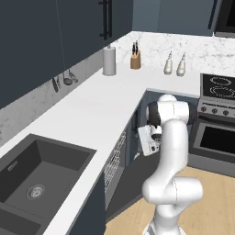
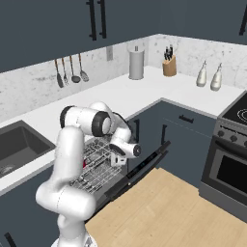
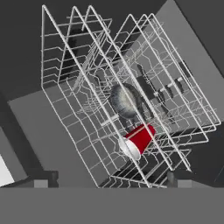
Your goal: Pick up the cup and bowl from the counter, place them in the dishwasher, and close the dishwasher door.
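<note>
— While the dishwasher door (image 2: 144, 166) hangs down open, what sits inside the dishwasher (image 2: 103, 169)?

— Its white wire rack (image 3: 87, 74) is pulled out, and two things lie in it. The red cup (image 3: 138, 140) rests on its side among the wires, white rim toward the camera on the hand. Just beside it, the dark grey bowl (image 3: 124, 99) stands on edge between the tines; whether the two touch I cannot tell.

— And the jaws?

— The gripper (image 3: 109, 178) hovers in front of the rack with its jaws spread wide, holding nothing; its dark fingertips (image 3: 41, 180) sit well apart at the bottom of the hand view.

— Anything on the tabletop (image 1: 92, 110)?

— By the back wall, a paper towel roll (image 1: 109, 60), a knife block (image 1: 135, 59) and two pale bottles (image 1: 169, 64). The sink (image 1: 41, 170) basin is set into it.
</note>
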You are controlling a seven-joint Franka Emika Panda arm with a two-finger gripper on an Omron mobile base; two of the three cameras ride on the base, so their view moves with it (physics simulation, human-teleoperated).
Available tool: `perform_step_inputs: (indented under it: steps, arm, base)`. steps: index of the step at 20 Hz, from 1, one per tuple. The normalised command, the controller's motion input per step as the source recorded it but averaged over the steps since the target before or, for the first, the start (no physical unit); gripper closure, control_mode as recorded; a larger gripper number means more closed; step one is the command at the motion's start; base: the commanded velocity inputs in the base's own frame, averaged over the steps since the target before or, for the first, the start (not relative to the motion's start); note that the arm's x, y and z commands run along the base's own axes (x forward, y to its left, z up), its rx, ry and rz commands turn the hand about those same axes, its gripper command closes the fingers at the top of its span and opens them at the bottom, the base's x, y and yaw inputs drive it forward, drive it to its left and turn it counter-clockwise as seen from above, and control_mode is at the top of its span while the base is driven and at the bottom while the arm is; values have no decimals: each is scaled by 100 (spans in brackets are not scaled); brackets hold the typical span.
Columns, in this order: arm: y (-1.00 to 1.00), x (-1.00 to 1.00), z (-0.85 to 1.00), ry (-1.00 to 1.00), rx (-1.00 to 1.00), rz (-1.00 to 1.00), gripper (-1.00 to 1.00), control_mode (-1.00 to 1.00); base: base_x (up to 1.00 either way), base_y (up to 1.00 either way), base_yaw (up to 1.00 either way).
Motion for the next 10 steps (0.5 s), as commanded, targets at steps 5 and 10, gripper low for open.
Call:
perform_step_inputs:
  steps: [5,10]
  arm:
    - [-54,-100,97,-6,12,0,-100,-100]
    - [-61,-100,78,-9,8,0,-100,-100]
  base:
    - [0,0,0]
    - [0,0,0]
